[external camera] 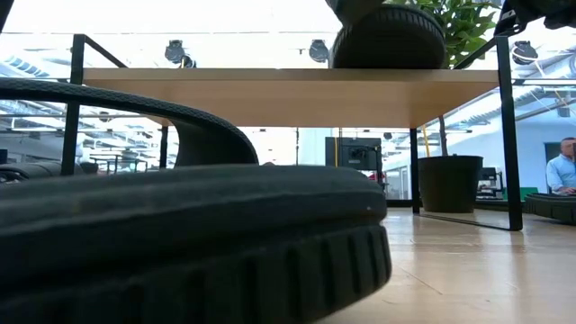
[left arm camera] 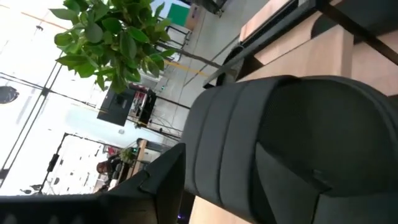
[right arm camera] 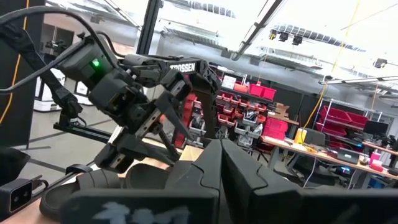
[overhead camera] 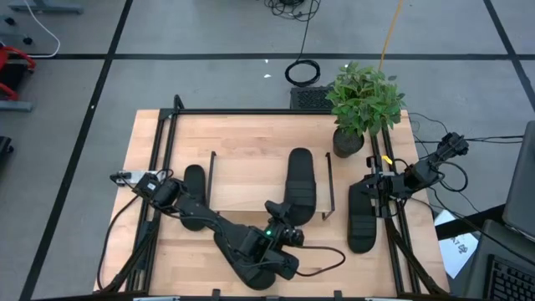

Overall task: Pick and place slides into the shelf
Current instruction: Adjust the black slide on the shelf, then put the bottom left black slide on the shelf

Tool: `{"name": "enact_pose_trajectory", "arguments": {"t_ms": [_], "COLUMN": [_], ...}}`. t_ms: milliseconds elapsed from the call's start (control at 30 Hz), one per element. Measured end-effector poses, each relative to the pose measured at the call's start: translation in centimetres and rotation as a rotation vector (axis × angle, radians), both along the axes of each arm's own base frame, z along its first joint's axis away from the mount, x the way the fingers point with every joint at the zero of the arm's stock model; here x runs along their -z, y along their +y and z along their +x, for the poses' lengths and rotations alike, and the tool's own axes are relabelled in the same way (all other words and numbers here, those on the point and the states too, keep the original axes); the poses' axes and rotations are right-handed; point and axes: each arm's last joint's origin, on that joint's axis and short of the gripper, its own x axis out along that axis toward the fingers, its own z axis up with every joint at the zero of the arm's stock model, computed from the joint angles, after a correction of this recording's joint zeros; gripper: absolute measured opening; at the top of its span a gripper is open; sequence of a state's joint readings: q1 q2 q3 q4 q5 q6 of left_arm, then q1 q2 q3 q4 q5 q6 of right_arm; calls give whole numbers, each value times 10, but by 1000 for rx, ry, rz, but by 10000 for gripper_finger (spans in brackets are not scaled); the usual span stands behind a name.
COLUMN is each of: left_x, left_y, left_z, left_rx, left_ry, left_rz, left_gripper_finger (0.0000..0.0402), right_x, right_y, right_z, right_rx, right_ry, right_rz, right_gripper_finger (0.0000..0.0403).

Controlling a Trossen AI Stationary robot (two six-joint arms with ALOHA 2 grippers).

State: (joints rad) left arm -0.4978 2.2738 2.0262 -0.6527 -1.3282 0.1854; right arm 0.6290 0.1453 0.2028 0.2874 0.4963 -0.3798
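Observation:
The shelf [overhead camera: 242, 180] stands mid-table on thin black legs. One black slide [overhead camera: 299, 180] lies lengthwise on its top board [external camera: 297, 90]. Another slide [overhead camera: 194, 180] lies on the table left of the shelf, one [overhead camera: 361, 217] to its right, and one [overhead camera: 251, 263] by the near edge under my left arm. My left gripper [overhead camera: 280, 217] is at the near end of the slide on the shelf, its fingers apart [right arm camera: 165, 115]. The slide's strap [left arm camera: 292, 143] fills the right half of the left wrist view. My right gripper [right arm camera: 221, 180] is shut, folded back at the table's right side. My left gripper is open at the near end of the slide on the shelf, coming almost level from the table's near side. One finger [left arm camera: 161, 180] shows beside the strap. I cannot tell whether it touches the slide. The slide lies flat on the top board.
A potted plant [overhead camera: 361, 104] stands at the far right corner of the shelf. Black rails [overhead camera: 167, 134] run along the table's edges. Cables lie by the near edge [overhead camera: 326, 263]. A person [external camera: 562, 166] is in the room beyond the table.

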Motion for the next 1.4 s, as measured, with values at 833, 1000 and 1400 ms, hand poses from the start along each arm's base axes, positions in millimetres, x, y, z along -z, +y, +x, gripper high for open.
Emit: {"name": "enact_pose_trajectory", "arguments": {"t_ms": [833, 1000, 1400], "left_x": [-161, -169, -68], "left_y": [-58, -13, 88], "left_z": [-224, -264, -330], "left_rx": [295, 307, 281], "left_ry": [-278, -360, -499], "left_rz": [-15, -171, -277], "left_gripper_finger": [65, 8, 2], "right_x": [3, 3, 3], "right_y": [3, 4, 8], "right_z": [4, 6, 11], "right_rx": [17, 18, 27], "right_ry": [24, 25, 24], "right_rz": [-105, -109, -169], "right_gripper_finger": [0, 0, 0]}}
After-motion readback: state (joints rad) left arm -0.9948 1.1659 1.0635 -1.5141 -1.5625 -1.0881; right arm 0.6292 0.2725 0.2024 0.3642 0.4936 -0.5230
